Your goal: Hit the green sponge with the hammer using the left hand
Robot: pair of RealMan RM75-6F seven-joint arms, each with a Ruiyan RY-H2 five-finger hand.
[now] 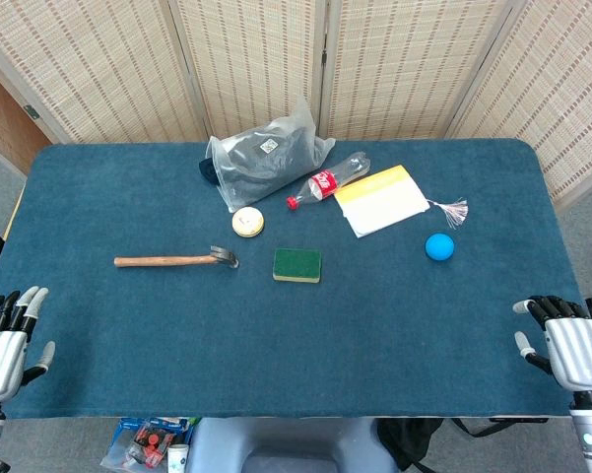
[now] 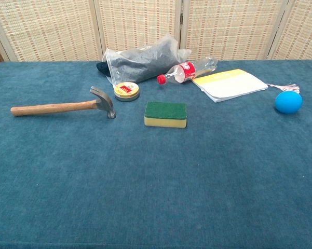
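The claw hammer [image 1: 176, 260] is laid flat on the blue tabletop [image 1: 305, 374], its wooden handle stretched toward the robot's left side and its steel head turned toward the green sponge [image 1: 296, 264]. The handle is thus offered to the left hand [image 1: 7, 340], and the head is set near its target, so that a short swing would probably be enough once the hammer is lifted. The sponge is placed green face up, yellow layer below, near the middle of the tabletop, apart from the hammer head.

Both hands are parked at the near edge of the tabletop, well apart from everything. The fingers of the left hand are seen spread, with nothing held; the right hand [image 1: 561, 345] is likewise empty, its fingers apart though slightly bent. Nothing of the task is judged to be begun.

Behind the sponge, a small round tin [image 1: 247, 222], a plastic bottle with a red cap [image 1: 327, 181], a clear bag [image 1: 266, 156] of dark contents, a yellow-edged notepad [image 1: 382, 200] with a tassel and a blue ball [image 1: 439, 246] are laid out as clutter.

The hands are absent from the chest view, and both are cut off by the frame in the head view. The bag's contents cannot be identified
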